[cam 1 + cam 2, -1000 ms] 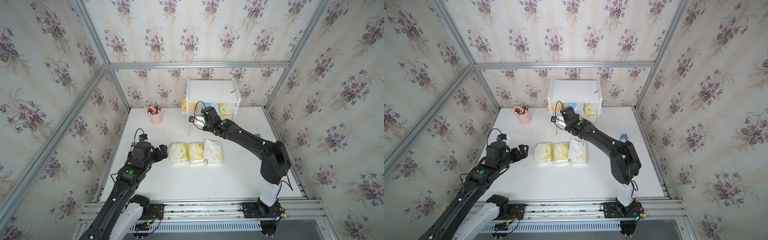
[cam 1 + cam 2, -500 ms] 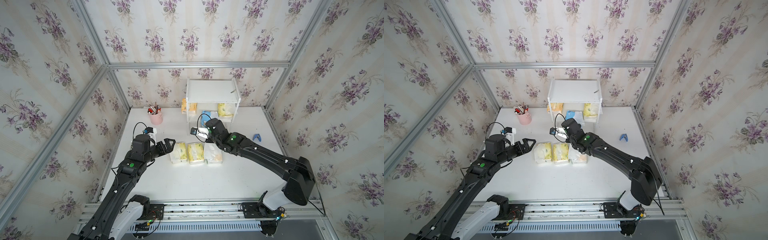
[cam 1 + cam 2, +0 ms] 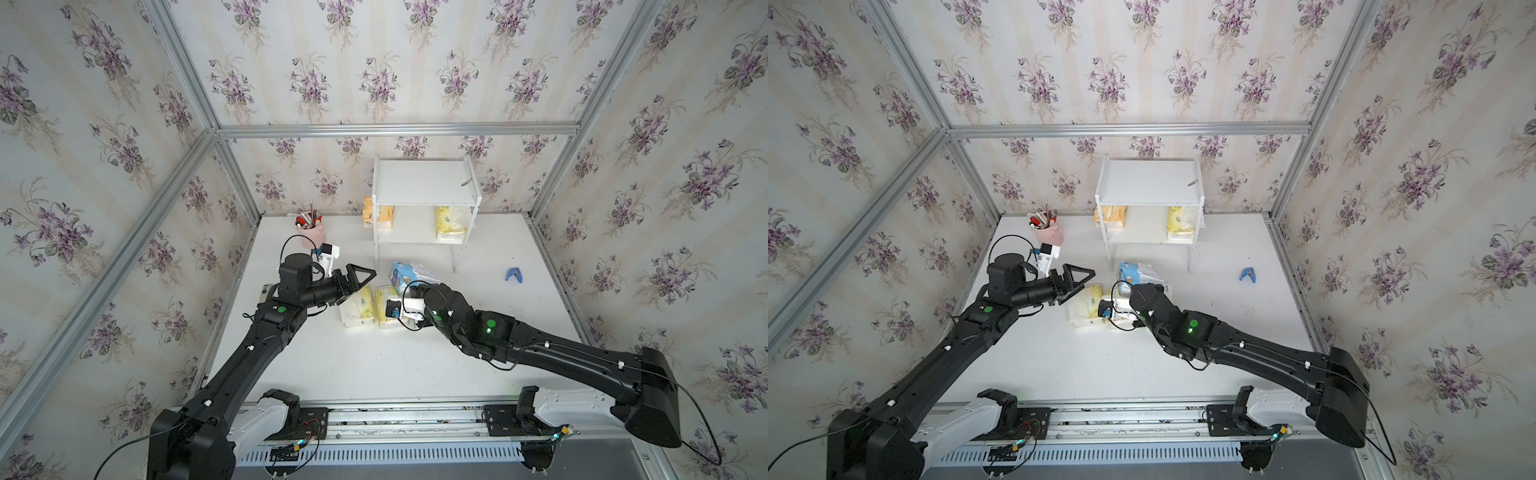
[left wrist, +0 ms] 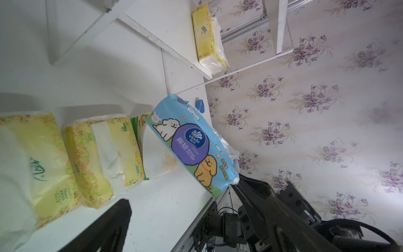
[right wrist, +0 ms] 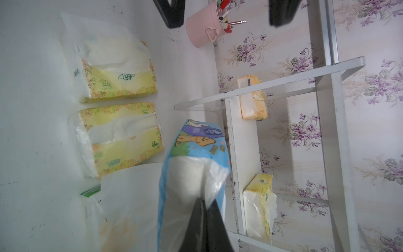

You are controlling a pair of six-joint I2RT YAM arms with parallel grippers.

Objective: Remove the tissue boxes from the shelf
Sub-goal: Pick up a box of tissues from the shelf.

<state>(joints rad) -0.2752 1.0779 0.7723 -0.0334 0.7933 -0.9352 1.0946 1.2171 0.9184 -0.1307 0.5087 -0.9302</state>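
Remote: Since a second ago my right arm has drawn back from the shelf (image 3: 424,187) to the front row and brought the light blue pack (image 3: 401,274) with it. My left arm has swung up and to the right, toward that pack.

Bench: Claw status, both sides?

Remote: The right gripper (image 5: 201,204) is pinched tight on the loose plastic end of the light blue pack. The pack hangs tilted, just beside the white pack with the green mark (image 4: 154,157). I cannot tell whether its far end touches the table (image 3: 374,365). The left gripper (image 3: 365,279) is spread wide and empty, over the end of the row and pointing toward the blue pack.

Bench: Count, please.

Remote: Down on the table are two yellow-and-white packs (image 4: 37,157) side by side, with the white pack next to them. The blue one is clear of the shelf but not yet set down. On the lower board, the orange pack (image 3: 380,216) sits at my left end and a yellow pack (image 3: 449,224) at my right end, with a gap between them. The top board carries no packs.

Bench: Progress?

Remote: My estimate is four of six out and two to go. The left claw looks set to reach for the blue pack next, while the right gripper still holds it.
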